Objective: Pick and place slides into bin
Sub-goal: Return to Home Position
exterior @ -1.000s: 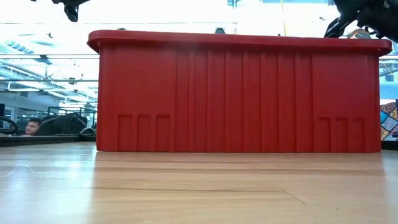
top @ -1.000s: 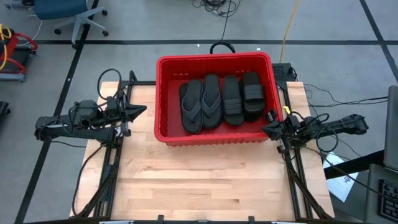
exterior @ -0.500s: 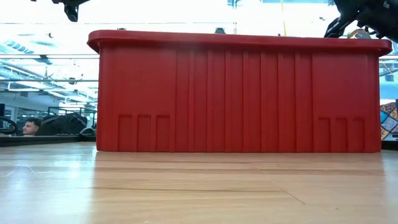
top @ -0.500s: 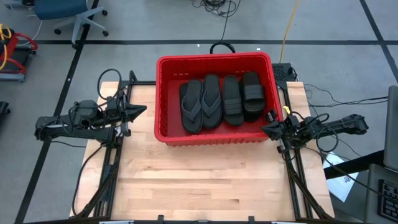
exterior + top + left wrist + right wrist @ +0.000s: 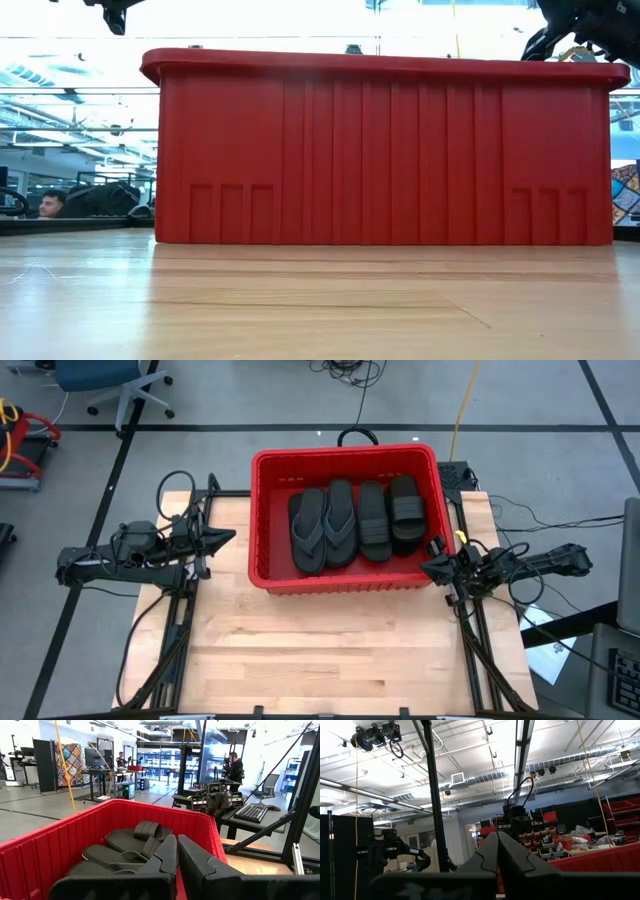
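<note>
Room: grey floor (image 5: 250, 400) crossed by black tape lines beyond the bin, a blue swivel chair (image 5: 108, 376) far off to the bin's left, loose cables trailing behind it.
Counter: pale wooden counter (image 5: 320, 650) of long glued planks with a smooth satin face; the stretch in front of the bin is bare wood.
Bin: red moulded plastic bin (image 5: 345, 453), rectangular, with a thick rolled rim and vertically ribbed walls; it stands on the counter's far middle part.
Slides: four black rubber slides (image 5: 355, 520) show inside the bin, laid side by side lengthwise. Two are thin thong flip-flops towards the bin's left wall, then one with a ribbed band strap, then one with a broad band strap nearest the bin's right wall. Whether more lie beneath cannot be told.
Left arm: dark left arm (image 5: 130, 555) lies level, well apart from the bin's left wall, tip pointing at it; the left jaws are pressed together on nothing.
Right arm: dark right arm (image 5: 510, 565) has its gripper tilted upward just beside the bin's right front corner; the right jaws are pressed together, pinching nothing.
</note>
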